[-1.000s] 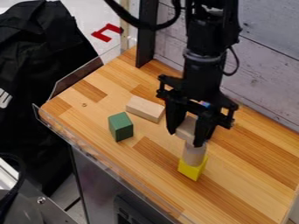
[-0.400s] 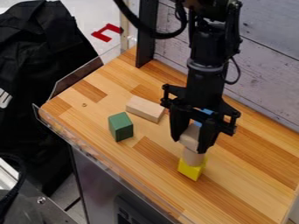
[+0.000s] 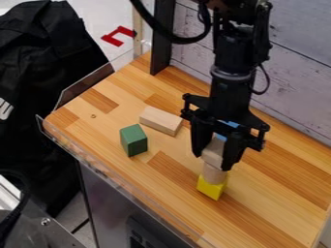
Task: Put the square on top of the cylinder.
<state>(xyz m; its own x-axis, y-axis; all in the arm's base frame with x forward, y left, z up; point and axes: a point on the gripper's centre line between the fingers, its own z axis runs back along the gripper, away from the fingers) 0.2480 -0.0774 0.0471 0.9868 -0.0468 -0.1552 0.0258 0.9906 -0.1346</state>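
Note:
The black gripper (image 3: 213,161) hangs down at right of centre in the camera view, with its fingers on either side of a pale wooden square block (image 3: 212,152) and shut on it. Directly below that block stands a pale wooden cylinder (image 3: 214,173), upright on a yellow block (image 3: 211,188) on the table. The square block appears to meet the cylinder's top, though the fingers partly cover that spot, so contact is hard to confirm.
A green block (image 3: 134,141) stands left of the gripper, and a long pale wooden block (image 3: 160,120) lies behind it. The wooden table (image 3: 103,127) has a clear raised edge at left and front, and a plank wall (image 3: 294,72) rises behind.
With the square block in its grasp, the gripper has moved down and slightly right over the cylinder. The cylinder, yellow block and other blocks have kept their places.

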